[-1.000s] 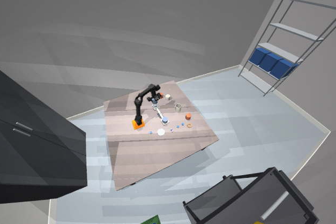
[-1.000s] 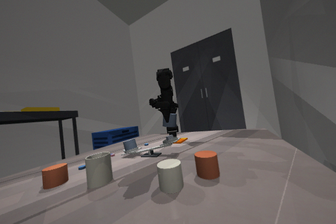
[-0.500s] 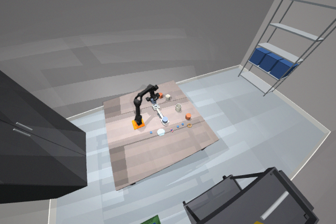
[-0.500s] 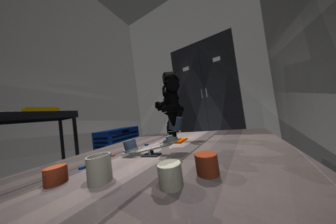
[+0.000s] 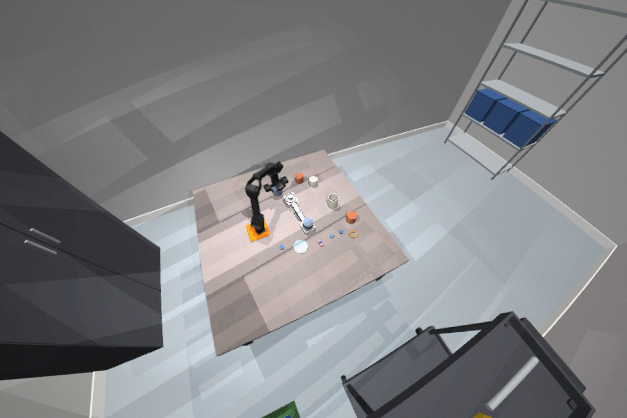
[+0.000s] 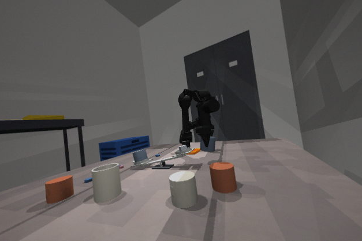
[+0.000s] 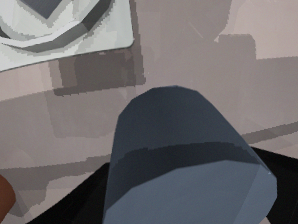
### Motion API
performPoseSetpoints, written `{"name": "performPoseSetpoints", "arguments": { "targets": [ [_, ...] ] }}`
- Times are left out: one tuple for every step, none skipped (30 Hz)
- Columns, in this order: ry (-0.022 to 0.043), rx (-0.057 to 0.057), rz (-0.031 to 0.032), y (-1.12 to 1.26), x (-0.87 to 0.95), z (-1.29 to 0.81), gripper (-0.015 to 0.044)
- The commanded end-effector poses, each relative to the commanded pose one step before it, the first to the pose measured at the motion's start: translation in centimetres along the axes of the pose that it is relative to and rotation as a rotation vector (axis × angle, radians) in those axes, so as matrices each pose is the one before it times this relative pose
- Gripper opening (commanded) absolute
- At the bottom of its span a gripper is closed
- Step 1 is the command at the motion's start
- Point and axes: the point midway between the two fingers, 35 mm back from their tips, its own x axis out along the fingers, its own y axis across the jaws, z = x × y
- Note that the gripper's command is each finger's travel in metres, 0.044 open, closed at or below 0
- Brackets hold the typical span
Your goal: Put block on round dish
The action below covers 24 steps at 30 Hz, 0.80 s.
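My gripper [image 5: 277, 188] [image 6: 208, 142] [image 7: 174, 160] is shut on a blue-grey cup [image 5: 277, 192] [image 6: 212, 144] [image 7: 175, 125], low over the table beside the raised end of the balance [image 5: 297, 210] [image 6: 168, 159]. I cannot tell if this cup touches the table. A small grey block [image 6: 183, 147] [image 7: 45, 6] lies uncovered on the raised pan. The other blue-grey cup [image 5: 307, 223] [image 6: 140, 156] stands on the lowered end. The pale round dish [image 5: 300, 246] lies beyond that end, with nothing seen on it.
An orange-red cup [image 5: 299, 178] [image 6: 223, 177] and a white cup [image 5: 313, 182] [image 6: 183, 189] stand near the held cup. A larger pale cup [image 5: 332, 201] [image 6: 107, 183] and another orange-red cup [image 5: 351, 217] [image 6: 59, 189] stand farther along. Small blue pieces and a ring lie near the dish.
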Motion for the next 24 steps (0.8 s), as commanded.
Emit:
{"name": "performPoseSetpoints", "arguments": {
  "targets": [
    [0.00297, 0.0109, -0.00059, -0.682, 0.665, -0.418, 0.0000],
    [0.00000, 0.0000, 0.00000, 0.004, 0.082, -0.004, 0.0000],
    [0.00001, 0.0000, 0.00000, 0.007, 0.148, -0.006, 0.0000],
    [0.00001, 0.0000, 0.00001, 0.010, 0.220, -0.008, 0.0000],
    [0.00001, 0.0000, 0.00000, 0.011, 0.300, -0.009, 0.0000],
    [0.00001, 0.0000, 0.00000, 0.009, 0.337, -0.008, 0.0000],
    [0.00000, 0.0000, 0.00000, 0.007, 0.379, -0.006, 0.0000],
    [0.00000, 0.0000, -0.00001, 0.003, 0.422, -0.002, 0.0000],
    [0.00000, 0.0000, -0.00001, -0.003, 0.452, 0.002, 0.0000],
    [-0.00001, 0.0000, -0.00002, -0.009, 0.466, 0.007, 0.0000],
    [-0.00001, 0.0000, -0.00003, -0.015, 0.467, 0.013, 0.0000],
    [-0.00002, 0.0000, -0.00002, -0.016, 0.369, 0.014, 0.0000],
    [-0.00001, 0.0000, -0.00002, -0.012, 0.223, 0.010, 0.0000],
    [0.00000, 0.0000, -0.00001, -0.004, 0.075, 0.004, 0.0000],
    [0.00000, 0.0000, 0.00000, 0.000, 0.000, 0.000, 0.0000],
    [0.00000, 0.0000, 0.00000, 0.000, 0.000, 0.000, 0.0000],
    [0.00000, 0.0000, 0.00000, 0.001, 0.027, -0.001, 0.0000],
    [0.00000, 0.0000, 0.00000, 0.001, 0.050, -0.001, 0.0000],
    [0.00000, 0.0000, 0.00000, 0.002, 0.074, -0.002, 0.0000],
    [0.00000, 0.0000, 0.00000, 0.002, 0.100, -0.002, 0.0000],
    [0.00000, 0.0000, 0.00000, 0.002, 0.126, -0.002, 0.0000],
    [0.00000, 0.0000, 0.00000, 0.002, 0.152, -0.002, 0.0000],
    [0.00000, 0.0000, 0.00000, 0.002, 0.165, -0.002, 0.0000],
    [0.00000, 0.0000, 0.00000, 0.001, 0.168, -0.001, 0.0000]
  ]
}}
